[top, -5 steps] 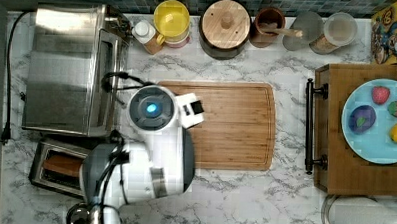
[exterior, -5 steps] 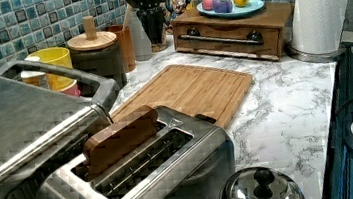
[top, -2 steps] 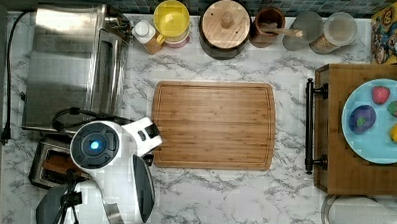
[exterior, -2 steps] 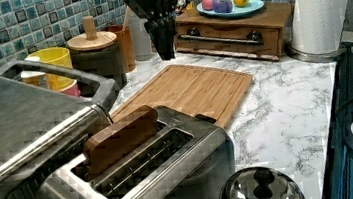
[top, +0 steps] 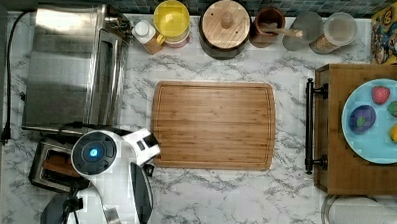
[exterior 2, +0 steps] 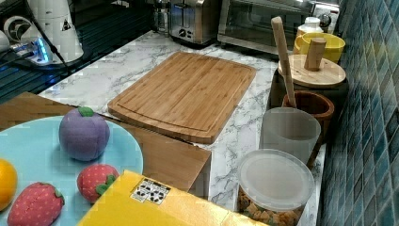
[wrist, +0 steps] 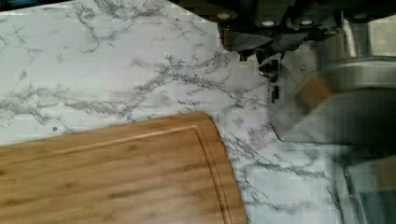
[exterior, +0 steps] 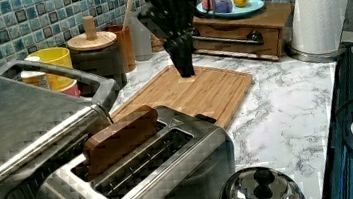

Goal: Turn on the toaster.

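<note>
1. The toaster (exterior: 138, 174) sits on the marble table (top: 223, 203), at the top view's lower left, beside the toaster oven (top: 68, 67).
2. Its slots run along the top view's left-right line, bread (exterior: 118, 139) standing in one.
3. The hand (exterior: 184, 68) hangs above the marble between the cutting board (top: 213, 125) and the toaster; open or closed, I cannot tell.
</note>
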Controlling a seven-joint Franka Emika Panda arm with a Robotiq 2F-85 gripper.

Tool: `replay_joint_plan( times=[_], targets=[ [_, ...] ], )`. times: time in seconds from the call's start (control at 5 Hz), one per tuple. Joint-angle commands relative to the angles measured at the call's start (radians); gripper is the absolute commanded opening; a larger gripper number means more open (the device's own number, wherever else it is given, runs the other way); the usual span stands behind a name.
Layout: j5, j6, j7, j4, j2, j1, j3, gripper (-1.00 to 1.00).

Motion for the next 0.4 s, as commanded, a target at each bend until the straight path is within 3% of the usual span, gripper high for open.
replay_joint_plan(
  times=[0.2,0.4],
  targets=[
    [0.149,0.103,-0.167,-0.161,-0.180,0.143,-0.018,-1.00],
    [0.153,0.109,-0.182,-0.146,-0.155,0.128,0.021,-1.00]
  ],
)
